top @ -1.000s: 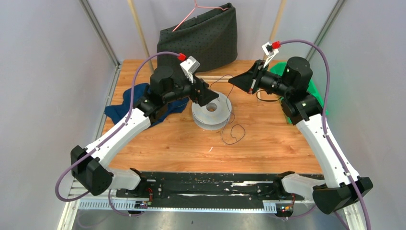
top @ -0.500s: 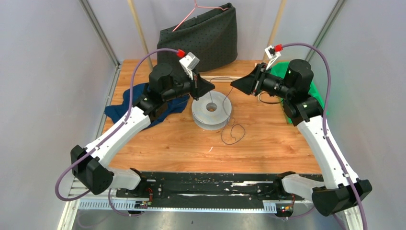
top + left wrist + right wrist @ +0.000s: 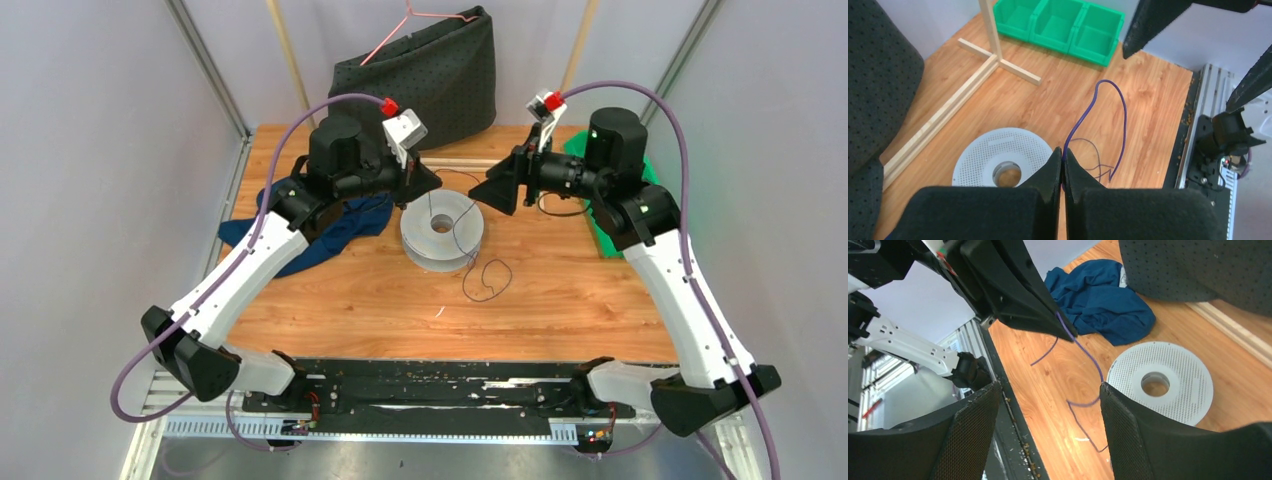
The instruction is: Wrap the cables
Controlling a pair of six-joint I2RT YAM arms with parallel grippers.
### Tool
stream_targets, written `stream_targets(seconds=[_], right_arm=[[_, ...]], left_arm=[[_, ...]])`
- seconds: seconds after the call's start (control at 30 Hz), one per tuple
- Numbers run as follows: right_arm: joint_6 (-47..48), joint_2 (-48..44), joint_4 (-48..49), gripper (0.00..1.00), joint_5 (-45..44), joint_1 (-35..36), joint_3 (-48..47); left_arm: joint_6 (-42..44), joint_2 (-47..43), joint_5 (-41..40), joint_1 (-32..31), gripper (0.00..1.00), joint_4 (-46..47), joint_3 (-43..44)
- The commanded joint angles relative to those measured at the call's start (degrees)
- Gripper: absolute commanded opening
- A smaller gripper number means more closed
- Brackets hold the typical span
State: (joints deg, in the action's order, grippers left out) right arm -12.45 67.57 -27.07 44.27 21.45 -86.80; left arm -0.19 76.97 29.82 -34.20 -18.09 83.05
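Observation:
The cable [image 3: 1081,121] is a thin dark purple wire. It rises from my left gripper [image 3: 1063,150], arcs over and drops to the table. My left gripper [image 3: 432,185] is shut on the cable, held above the grey-white perforated spool [image 3: 420,242]. The spool [image 3: 978,160] lies flat on the wooden table. Facing it, my right gripper [image 3: 490,192] hangs over the spool's right side. In the right wrist view my right gripper [image 3: 1048,387] stands open with nothing between its fingers. The cable [image 3: 1083,349] runs down from the left gripper past the spool [image 3: 1183,390]. A loose loop [image 3: 482,300] lies in front of the spool.
A dark dotted bag [image 3: 420,80] with a pink hanger [image 3: 400,30] stands at the back. A blue cloth [image 3: 300,235] lies left of the spool. Green bins [image 3: 1058,25] sit at the right, beside a wooden stand [image 3: 993,50]. A black rail [image 3: 430,385] lines the near edge.
My left gripper has shut on the cable and lifted slightly. My right gripper has opened, let the cable go, and stayed about where it was.

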Motion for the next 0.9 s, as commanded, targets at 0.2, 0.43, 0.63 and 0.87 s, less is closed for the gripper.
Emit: stream_targets(seconds=[0.2, 0.43, 0.63, 0.87], right_arm=[[7.94, 8.53, -0.16, 0.71, 2.33, 4.26, -5.9], [7.31, 10.96, 0.15, 0.49, 4.65, 4.73, -5.15], [6.61, 9.83, 0.14, 0.01, 3.58, 4.74, -3.91], [6.44, 4.23, -1.19, 0.01, -2.96, 2.97, 1.21]], left_arm=[[5.39, 1.3, 4.65, 0.18, 0.0, -7.59, 3.11], [5.35, 1.2, 5.49, 0.18, 0.0, -7.57, 3.44], [5.5, 1.17, 5.29, 0.19, 0.0, -7.56, 3.52], [3.03, 2.67, -2.03, 0.18, 0.81, -12.01, 7.35]])
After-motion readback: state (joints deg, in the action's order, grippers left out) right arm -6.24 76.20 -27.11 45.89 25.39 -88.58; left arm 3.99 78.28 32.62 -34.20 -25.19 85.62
